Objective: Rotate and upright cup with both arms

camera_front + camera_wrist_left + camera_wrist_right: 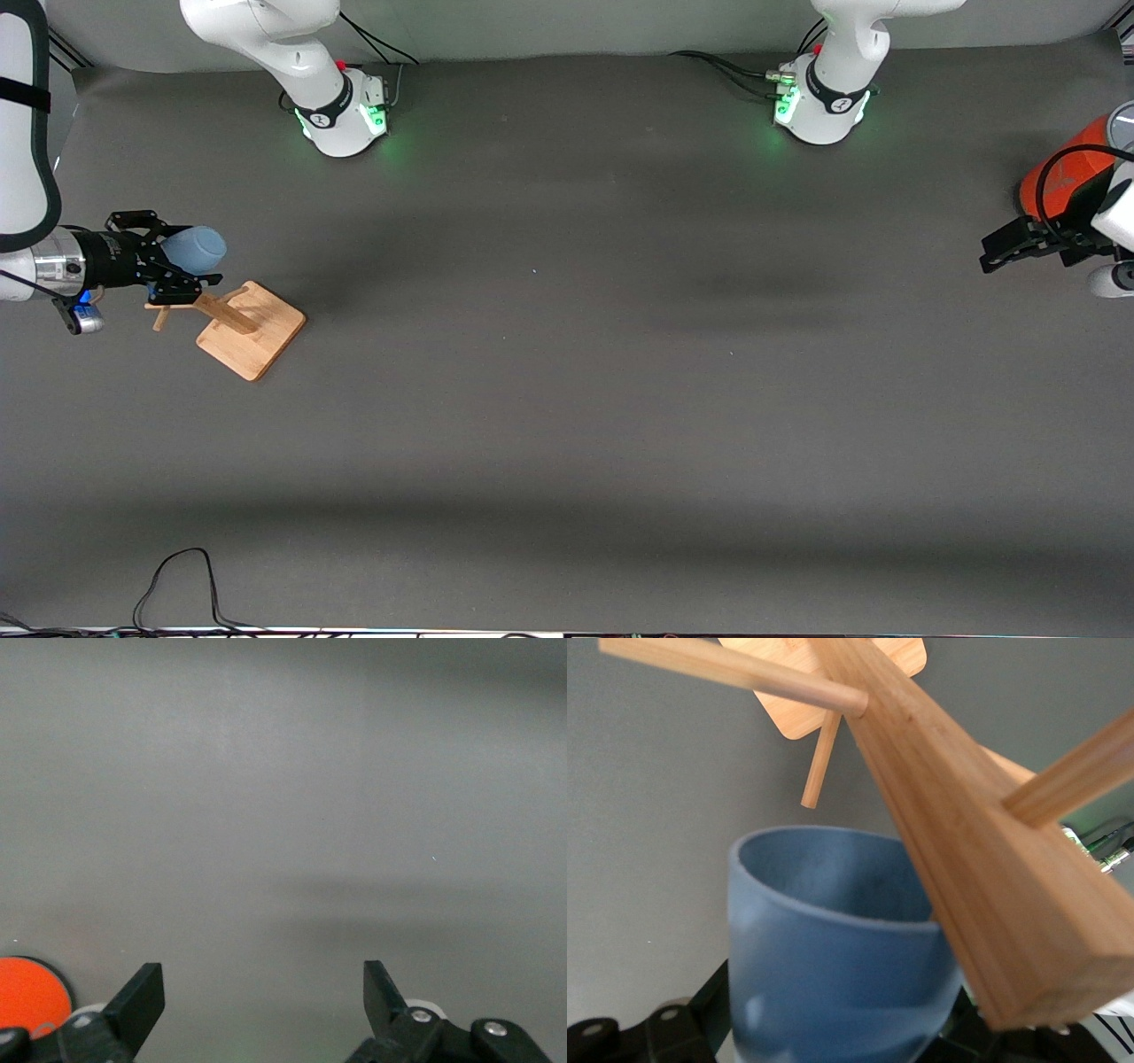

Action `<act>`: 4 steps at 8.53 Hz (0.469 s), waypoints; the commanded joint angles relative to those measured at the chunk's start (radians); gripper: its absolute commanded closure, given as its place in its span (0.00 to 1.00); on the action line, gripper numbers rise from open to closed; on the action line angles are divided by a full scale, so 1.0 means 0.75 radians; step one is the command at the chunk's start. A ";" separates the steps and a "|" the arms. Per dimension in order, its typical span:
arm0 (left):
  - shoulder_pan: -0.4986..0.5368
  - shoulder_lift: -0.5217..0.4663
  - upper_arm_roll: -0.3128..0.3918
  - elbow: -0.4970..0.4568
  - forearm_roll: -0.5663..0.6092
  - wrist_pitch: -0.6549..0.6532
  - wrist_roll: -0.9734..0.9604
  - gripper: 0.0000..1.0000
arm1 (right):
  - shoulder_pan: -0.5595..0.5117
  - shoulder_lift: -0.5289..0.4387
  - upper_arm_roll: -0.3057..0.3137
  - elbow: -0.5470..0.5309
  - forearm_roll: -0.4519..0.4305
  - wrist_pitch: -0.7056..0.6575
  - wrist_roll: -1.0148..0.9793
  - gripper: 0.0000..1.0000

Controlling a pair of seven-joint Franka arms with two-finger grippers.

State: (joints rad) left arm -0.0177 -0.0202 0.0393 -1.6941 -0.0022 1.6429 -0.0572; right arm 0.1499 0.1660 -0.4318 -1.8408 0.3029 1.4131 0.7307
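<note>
We see the cup (197, 249) clamped between the fingers of the right gripper (173, 261), lying sideways with its long axis level, up beside the top of the wooden peg stand (251, 330) at the right arm's end of the table. In the right wrist view its open mouth faces the stand's base. The left gripper (1005, 251) hangs with jaws apart and empty at the left arm's end, beside the orange container (1059, 177), well apart from the cup, so we judge any handover needs both arms to close that gap.

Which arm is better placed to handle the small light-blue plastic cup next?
The right arm. Its right gripper already grips the light-blue plastic cup over the wooden peg stand at its end of the table. The left gripper waits open and empty by the orange cylindrical container at the left arm's end.
</note>
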 commanded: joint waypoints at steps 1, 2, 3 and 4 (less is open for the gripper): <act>-0.015 0.019 -0.007 0.005 -0.014 0.002 -0.123 0.00 | 0.013 -0.041 -0.005 -0.027 0.028 0.024 0.036 0.51; -0.023 0.019 -0.011 0.005 0.001 -0.016 -0.148 0.00 | 0.013 -0.039 -0.005 -0.008 0.026 0.014 0.036 0.60; -0.019 0.021 -0.011 0.003 0.001 -0.010 -0.134 0.00 | 0.009 -0.029 -0.005 0.038 0.028 -0.017 0.056 0.60; -0.023 0.041 -0.011 0.003 0.001 0.004 -0.128 0.00 | 0.009 -0.021 -0.003 0.092 0.034 -0.063 0.085 0.60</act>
State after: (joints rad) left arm -0.0257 0.0032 0.0281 -1.6946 -0.0058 1.6434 -0.1400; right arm 0.1499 0.1563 -0.4318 -1.8184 0.3043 1.4048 0.7479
